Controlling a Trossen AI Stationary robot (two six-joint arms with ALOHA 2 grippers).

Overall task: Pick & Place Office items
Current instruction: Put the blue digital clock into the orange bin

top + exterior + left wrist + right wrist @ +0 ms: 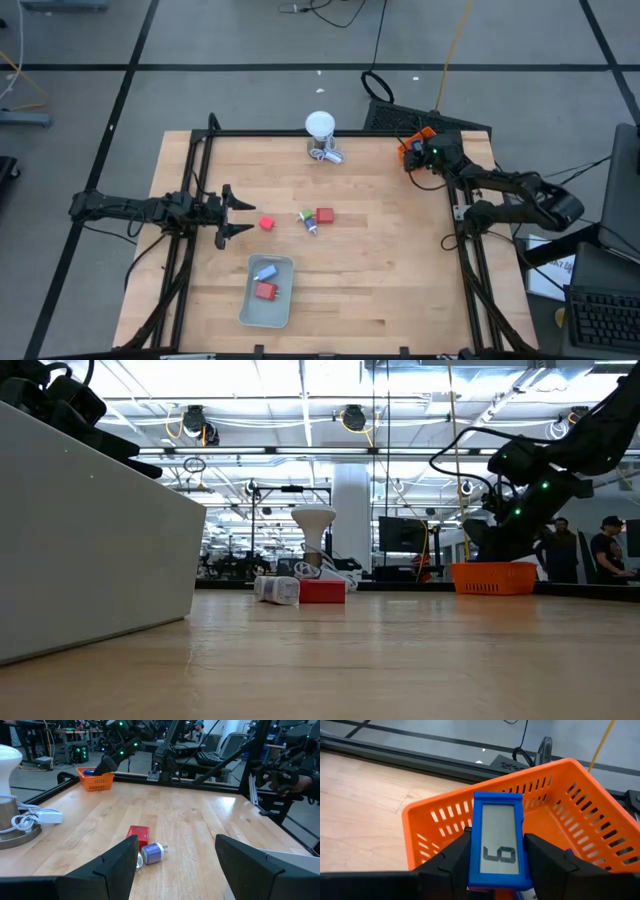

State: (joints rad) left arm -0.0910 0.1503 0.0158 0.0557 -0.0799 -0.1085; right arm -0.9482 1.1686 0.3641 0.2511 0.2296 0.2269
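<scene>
At the upper right of the high view, the right hand point(496, 870) is clamping a blue-framed rectangular grey-screen device point(497, 840) over the orange slotted plastic basket point(570, 815). The left hand point(228, 215), fingers apart and empty, is hovering at the left of the wooden surface point(390, 270), near the small red block point(267, 223).

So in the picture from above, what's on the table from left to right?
Left arm's open fingers → small red block → green-and-white bit → red square block → orange plastic bin, where the right arm's fingers hold a blue-framed display piece.
</scene>
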